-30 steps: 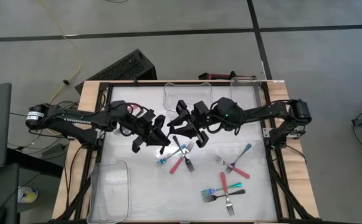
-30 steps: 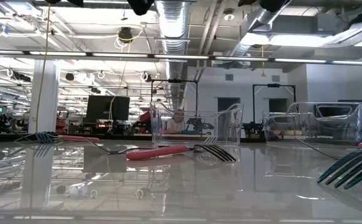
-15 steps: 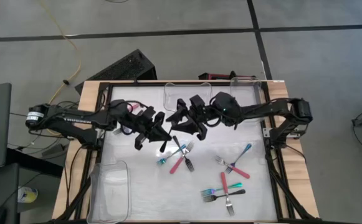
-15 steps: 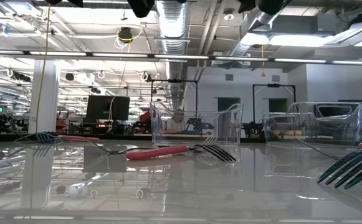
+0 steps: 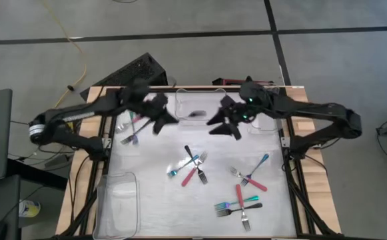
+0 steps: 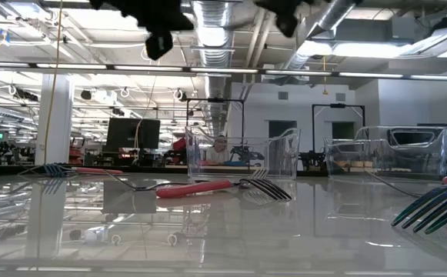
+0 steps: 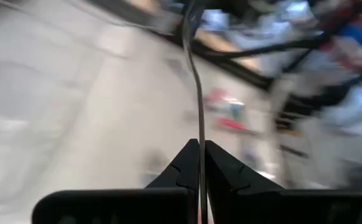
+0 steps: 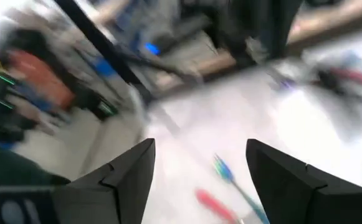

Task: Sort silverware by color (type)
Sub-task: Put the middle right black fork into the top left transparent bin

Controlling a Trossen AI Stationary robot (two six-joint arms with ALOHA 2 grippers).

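Left gripper (image 5: 161, 117) I've got clamped shut with a fork in it, up near the table's (image 5: 146, 200) far edge, right gripper (image 5: 221, 123) spread wide there too, and the forks (image 5: 192, 167) sit scattered from the middle toward the near right corner.

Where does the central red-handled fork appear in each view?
High view: red-handled fork in the crossed pile at table centre.
Low view: fork lying left of centre.
Left wrist view: cannot tell.
Right wrist view: probably the red handle near the bottom.
Shared landmark: clear bin behind it.
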